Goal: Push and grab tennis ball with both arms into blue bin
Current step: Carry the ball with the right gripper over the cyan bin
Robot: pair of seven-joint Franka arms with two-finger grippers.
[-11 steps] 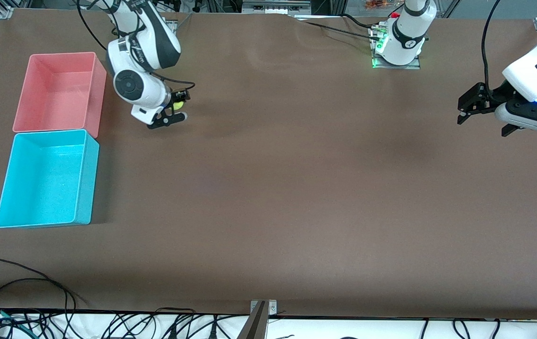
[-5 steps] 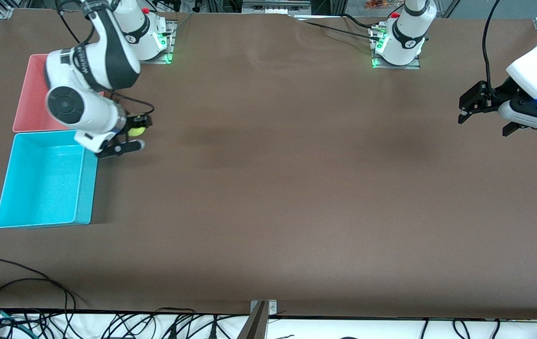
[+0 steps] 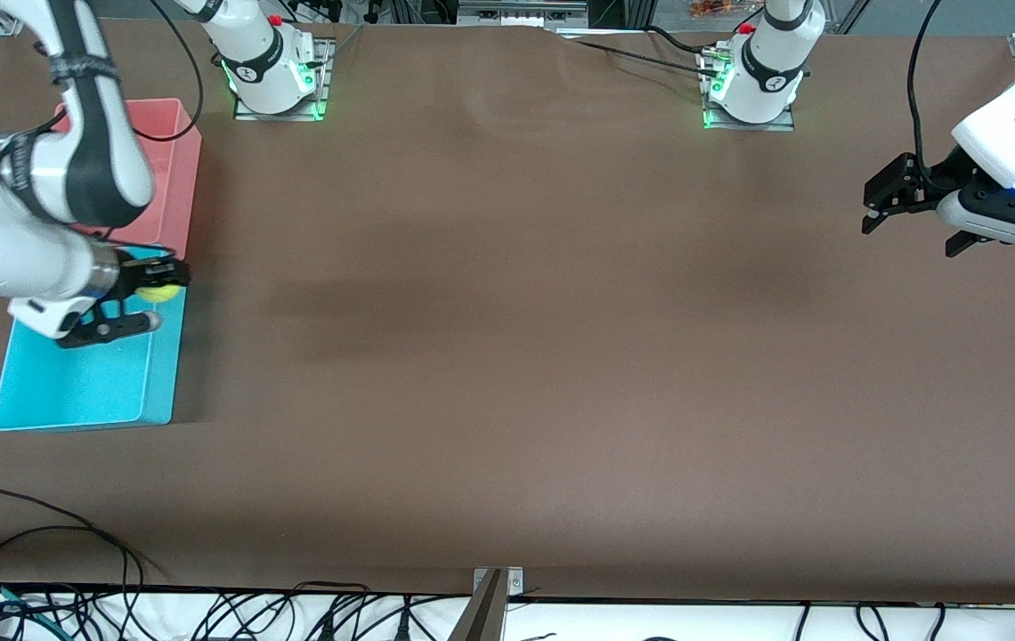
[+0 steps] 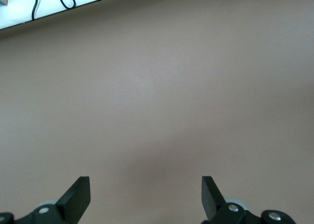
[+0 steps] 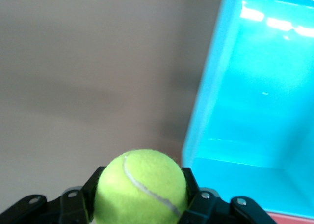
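Observation:
My right gripper [image 3: 156, 298] is shut on the yellow-green tennis ball [image 3: 158, 290] and holds it over the blue bin [image 3: 71, 392], above the bin's wall that faces the table's middle. In the right wrist view the ball [image 5: 141, 187] fills the space between the black fingers [image 5: 194, 184], with the blue bin [image 5: 255, 111] beside it. My left gripper [image 3: 874, 206] is open and empty, up over the table at the left arm's end. The left wrist view shows its two fingertips [image 4: 78, 194] spread over bare brown table.
A pink bin [image 3: 178, 142] stands against the blue bin, farther from the front camera, partly covered by the right arm. Both arm bases [image 3: 272, 62] stand along the table's back edge. Black cables [image 3: 44, 534] lie at the front edge.
My right arm has carried the tennis ball from beside the pink bin to over the blue bin. The left arm has hardly moved.

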